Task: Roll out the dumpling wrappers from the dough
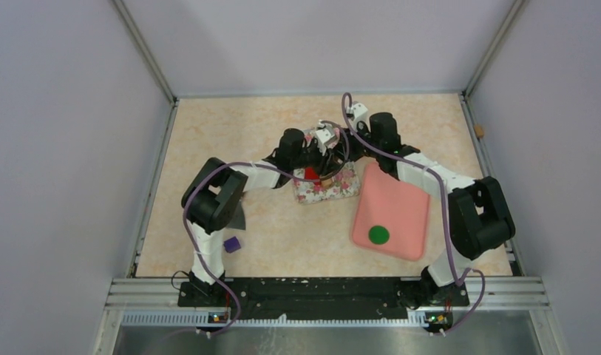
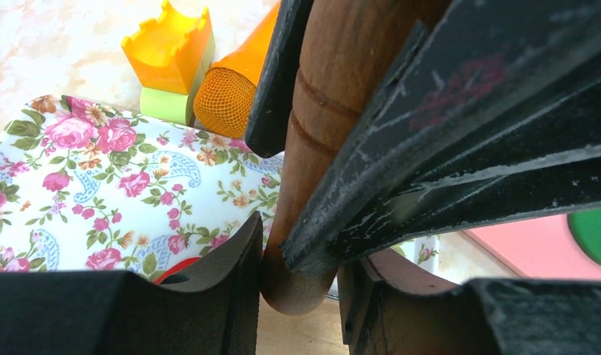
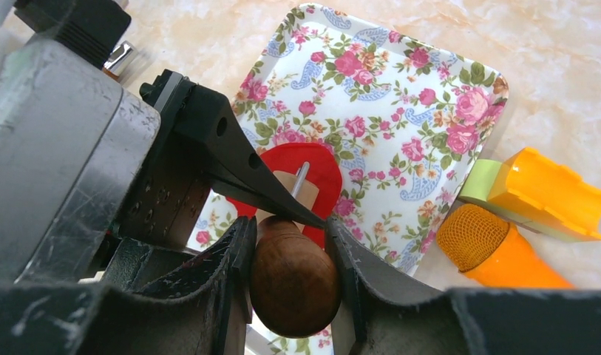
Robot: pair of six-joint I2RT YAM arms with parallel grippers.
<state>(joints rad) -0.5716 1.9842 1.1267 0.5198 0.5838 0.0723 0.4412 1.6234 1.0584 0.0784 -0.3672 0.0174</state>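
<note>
Clamping the pin (image 2: 323, 96) by its wooden handles, left hand (image 2: 301, 288) and right hand (image 3: 290, 270) hold it over the floral tray (image 3: 401, 111). Red dough (image 3: 334, 174) lies flattened on the tray beneath. Right, a green disc (image 1: 378, 235) rests on the pink board (image 1: 402, 205).

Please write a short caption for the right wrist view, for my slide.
Right gripper clamps rolling pin handle over red dough on floral tray.

An orange mesh-tipped tool (image 3: 497, 255) and a yellow-green block (image 3: 548, 194) lie just beside the floral tray (image 3: 430, 111), near a pink board (image 1: 401, 207).
</note>
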